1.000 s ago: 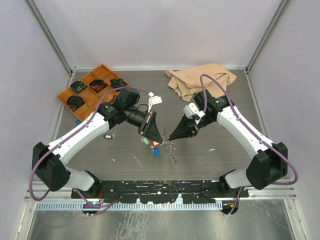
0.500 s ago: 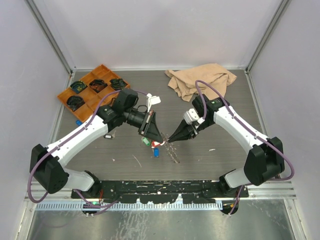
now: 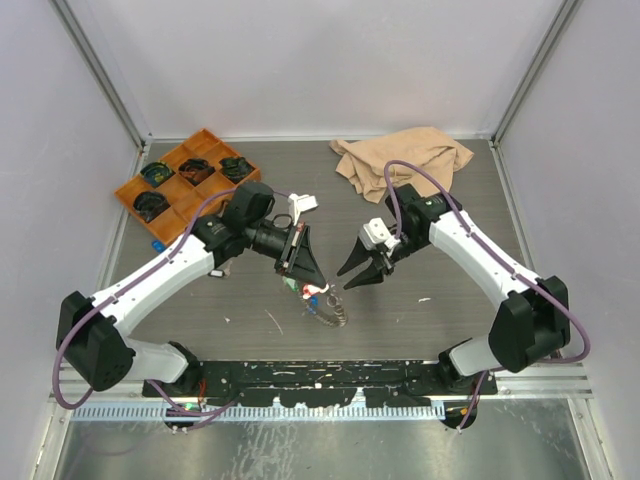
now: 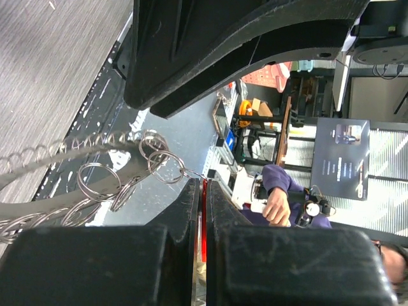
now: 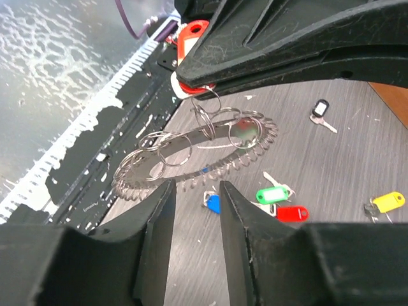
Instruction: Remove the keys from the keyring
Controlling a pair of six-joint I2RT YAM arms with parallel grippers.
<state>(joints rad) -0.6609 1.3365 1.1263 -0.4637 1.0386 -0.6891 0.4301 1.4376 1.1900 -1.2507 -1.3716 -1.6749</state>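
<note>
My left gripper point(image 3: 308, 277) is shut on the red key tag with a white label point(image 5: 191, 35); only a red sliver point(image 4: 204, 194) shows between its jaws. The spiky silver keyring point(image 3: 335, 312) hangs from that key by small split rings, tilted well above the table point(image 5: 191, 159). It also shows in the left wrist view point(image 4: 95, 159). My right gripper point(image 3: 347, 278) is open and empty, just right of the ring, its fingertips point(image 5: 156, 223) near the ring's rim. Loose on the table lie blue point(image 5: 213, 203), green point(image 5: 273, 193), red point(image 5: 292, 212), yellow point(image 5: 389, 201) and black point(image 5: 320, 108) keys.
An orange compartment tray point(image 3: 128, 187) with dark coiled bundles stands at the back left. A tan cloth point(image 3: 400, 160) lies crumpled at the back right. A small blue piece point(image 3: 157, 243) lies by the tray. Grey walls close in the table's sides.
My right gripper has opened and drawn back a little from the keyring. The ring has swung and now hangs as an open loop under the left gripper, which shifted slightly.
</note>
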